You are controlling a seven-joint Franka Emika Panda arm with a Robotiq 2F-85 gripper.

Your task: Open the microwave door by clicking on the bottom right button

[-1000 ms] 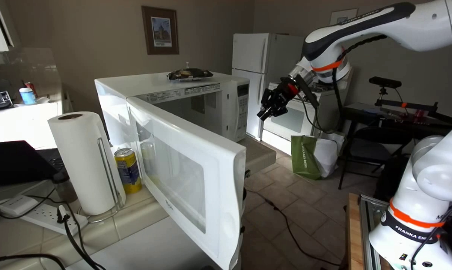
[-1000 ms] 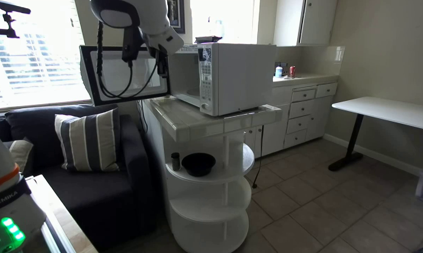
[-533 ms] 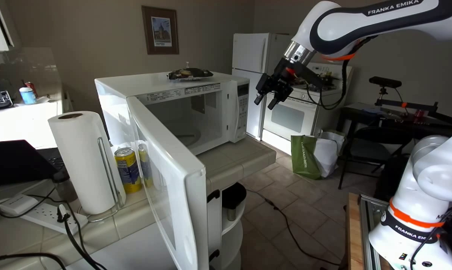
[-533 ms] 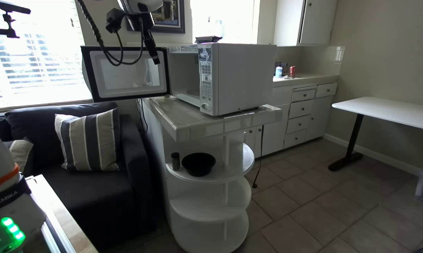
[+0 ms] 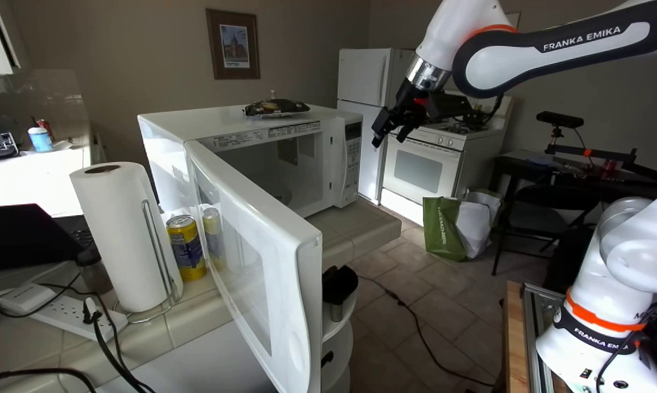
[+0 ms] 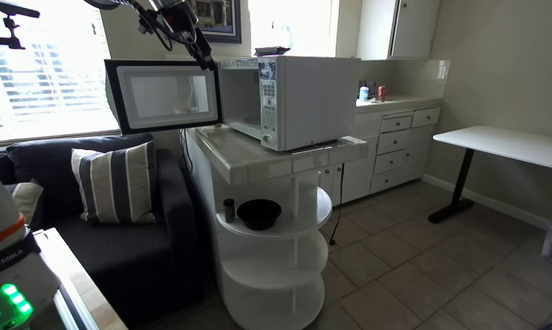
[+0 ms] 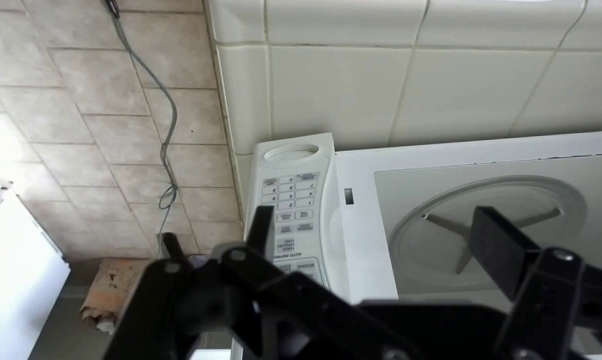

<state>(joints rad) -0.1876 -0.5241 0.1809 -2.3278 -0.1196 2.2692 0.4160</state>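
The microwave [image 5: 197, 123] stands on the tiled counter [image 7: 331, 85], its door [image 5: 255, 267] wide open from the hinge side. Inside the microwave I record a round turntable [image 7: 441, 200] with three arms, lying on the cavity floor. The microwave's control strip [image 7: 296, 200] carries an oval button [image 7: 291, 151] at the bottom. My gripper [image 7: 378, 232] hangs in front of the microwave, apart from it; my fingers are spread, released. On top of the microwave lies a dark packet [image 5: 275, 108], contents hidden. Near the microwave's hinge side a yellow can [image 5: 186, 251] stands upright (I cannot tell whether it is sealed). On a shelf [image 6: 309, 222] below the microwave sits a black bowl [image 6: 259, 215], its inside too dark to read. On the floor [image 5: 432, 295], well apart from the microwave, stand a green bag [image 5: 442, 232] and a white bag [image 5: 475, 232], contents likewise hidden.
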